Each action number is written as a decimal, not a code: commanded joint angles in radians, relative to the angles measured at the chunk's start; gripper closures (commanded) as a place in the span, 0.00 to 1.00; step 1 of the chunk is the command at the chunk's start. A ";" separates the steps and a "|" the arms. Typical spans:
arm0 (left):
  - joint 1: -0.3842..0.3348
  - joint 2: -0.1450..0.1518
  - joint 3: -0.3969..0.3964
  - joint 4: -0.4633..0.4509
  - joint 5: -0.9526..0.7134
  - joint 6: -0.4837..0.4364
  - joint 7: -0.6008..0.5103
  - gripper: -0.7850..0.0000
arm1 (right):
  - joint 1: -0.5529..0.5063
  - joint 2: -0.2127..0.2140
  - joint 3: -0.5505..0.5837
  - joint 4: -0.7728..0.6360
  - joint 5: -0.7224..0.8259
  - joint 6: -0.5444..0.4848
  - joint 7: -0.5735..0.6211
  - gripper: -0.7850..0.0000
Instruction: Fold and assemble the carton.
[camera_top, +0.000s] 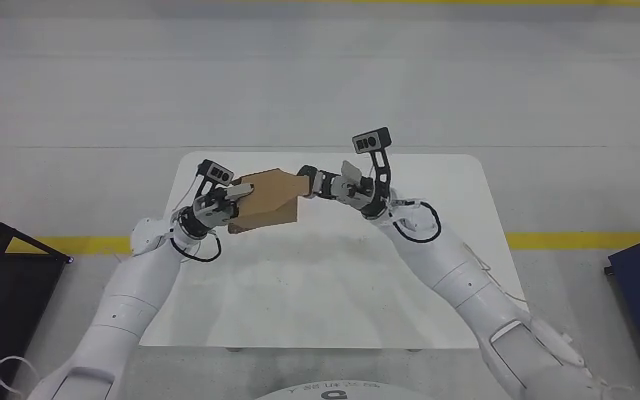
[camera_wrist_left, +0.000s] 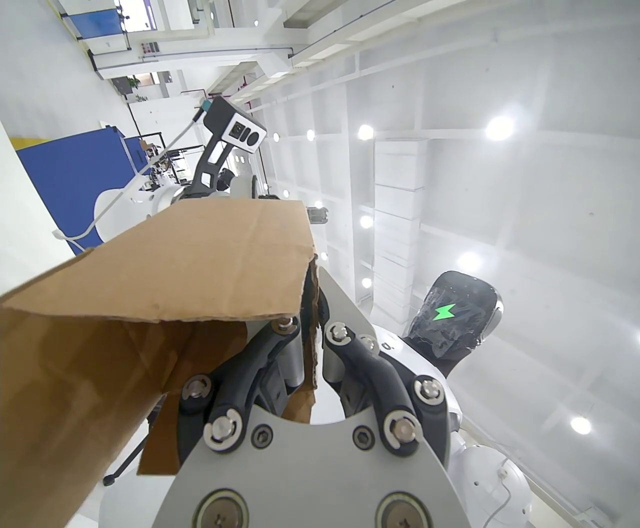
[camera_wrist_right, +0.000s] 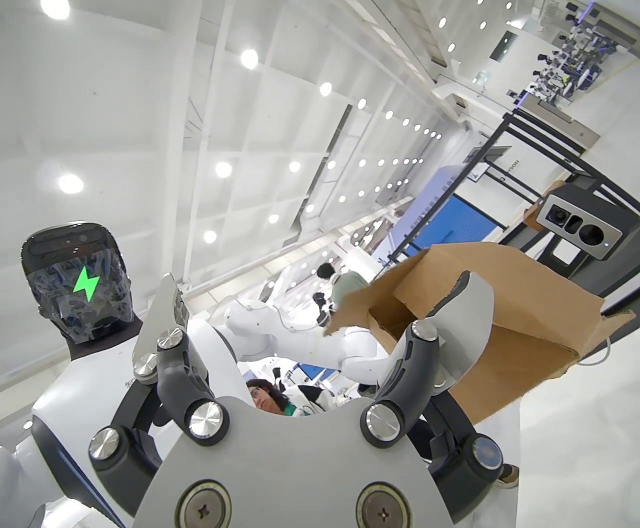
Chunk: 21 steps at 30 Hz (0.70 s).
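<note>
a brown cardboard carton (camera_top: 268, 198) is being pinched by the left gripper (camera_top: 232, 197) over a white table (camera_top: 330, 290); the right gripper (camera_top: 312, 182) is being held beside it, fingers spread wide.

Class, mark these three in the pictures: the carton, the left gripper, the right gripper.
carton (camera_top: 268, 198), top view, middle of its upper panel.
left gripper (camera_wrist_left: 306, 327), left wrist view, between fingertips clamping the carton's edge.
right gripper (camera_top: 306, 178), top view, fingertips at the carton's side.
</note>
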 joint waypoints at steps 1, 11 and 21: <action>-0.001 -0.001 -0.003 0.002 0.012 -0.011 0.006 1.00 | -0.016 0.002 0.021 -0.017 0.003 0.020 0.020 0.00; -0.001 -0.011 0.003 -0.008 0.068 -0.048 0.044 1.00 | -0.036 -0.014 0.047 -0.032 -0.014 0.074 0.074 0.00; 0.008 -0.015 -0.014 -0.010 0.065 -0.041 0.037 1.00 | 0.002 -0.049 0.013 0.029 -0.069 0.068 0.068 0.00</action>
